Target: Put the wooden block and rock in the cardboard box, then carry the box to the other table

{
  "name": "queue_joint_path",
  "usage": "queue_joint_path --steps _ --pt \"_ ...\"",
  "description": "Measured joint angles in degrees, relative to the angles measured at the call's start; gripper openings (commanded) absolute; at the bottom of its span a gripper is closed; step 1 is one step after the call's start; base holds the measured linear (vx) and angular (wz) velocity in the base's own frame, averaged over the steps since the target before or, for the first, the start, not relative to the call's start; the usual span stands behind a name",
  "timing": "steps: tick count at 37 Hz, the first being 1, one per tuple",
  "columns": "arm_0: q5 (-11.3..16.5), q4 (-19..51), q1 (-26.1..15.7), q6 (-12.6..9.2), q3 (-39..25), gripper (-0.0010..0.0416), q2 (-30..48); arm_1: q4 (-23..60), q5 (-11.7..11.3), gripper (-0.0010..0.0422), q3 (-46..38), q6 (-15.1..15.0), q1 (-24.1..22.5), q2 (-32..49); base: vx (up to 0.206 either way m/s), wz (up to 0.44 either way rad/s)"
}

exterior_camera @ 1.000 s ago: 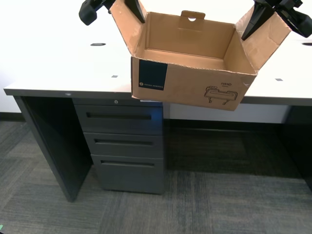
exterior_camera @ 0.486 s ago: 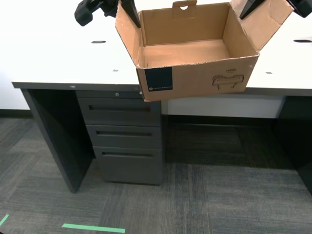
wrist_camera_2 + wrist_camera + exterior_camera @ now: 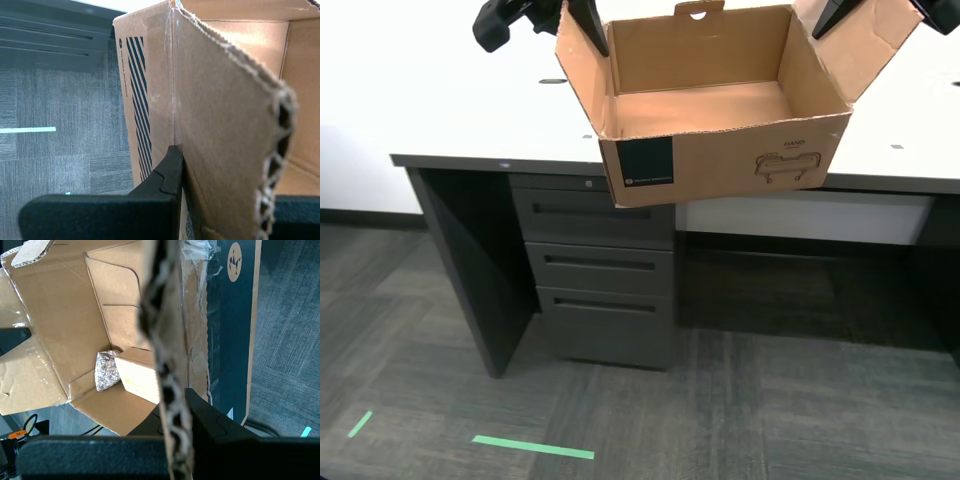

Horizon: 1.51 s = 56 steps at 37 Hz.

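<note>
First wrist view: my first claw (image 3: 175,440) clamps the cardboard box (image 3: 75,315) flap; rock (image 3: 106,371) inside.

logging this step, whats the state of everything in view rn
cardboard box: open, flaps up, held off the floor
wooden block: inside the box, touching the rock
rock: inside the box
my first gripper: shut on a flap
my second gripper: shut on a flap
desk drawers: closed

cardboard box (image 3: 720,130) held aloft, grey drawer desk (image 3: 600,270) behind
</note>
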<state>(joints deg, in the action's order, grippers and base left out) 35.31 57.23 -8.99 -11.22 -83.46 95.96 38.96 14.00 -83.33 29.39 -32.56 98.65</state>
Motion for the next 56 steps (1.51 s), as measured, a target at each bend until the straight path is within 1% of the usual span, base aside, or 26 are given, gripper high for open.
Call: queue_joint_path --steps 5,14,25,39,49,56 --pt "0.0 -0.02 0.0 -0.02 0.0 -0.0001 0.0 0.02 0.04 -0.0002 0.0 -0.39 0.0 0.0 -0.001 0.205" --pt "0.0 0.09 0.0 0.52 0.0 -0.0001 -0.02 0.31 0.2 -0.0002 0.0 0.15 -0.02 0.0 0.001 0.18" --pt "0.0 0.02 0.0 0.59 0.0 -0.0001 0.0 0.28 0.2 -0.0002 0.0 1.95 -0.04 0.0 0.0 0.219" --pt "-0.02 -0.07 0.0 0.61 0.0 -0.0001 -0.02 0.28 0.2 -0.0002 0.0 1.75 -0.04 0.0 0.002 0.293" --pt "-0.02 0.46 0.0 0.63 0.0 -0.0001 -0.02 0.39 0.22 -0.0002 0.0 1.75 -0.09 0.0 0.046 0.336" --pt "-0.02 0.48 0.0 1.33 0.02 -0.0001 -0.02 0.37 0.22 -0.0002 0.0 1.38 -0.11 0.0 0.079 0.309"
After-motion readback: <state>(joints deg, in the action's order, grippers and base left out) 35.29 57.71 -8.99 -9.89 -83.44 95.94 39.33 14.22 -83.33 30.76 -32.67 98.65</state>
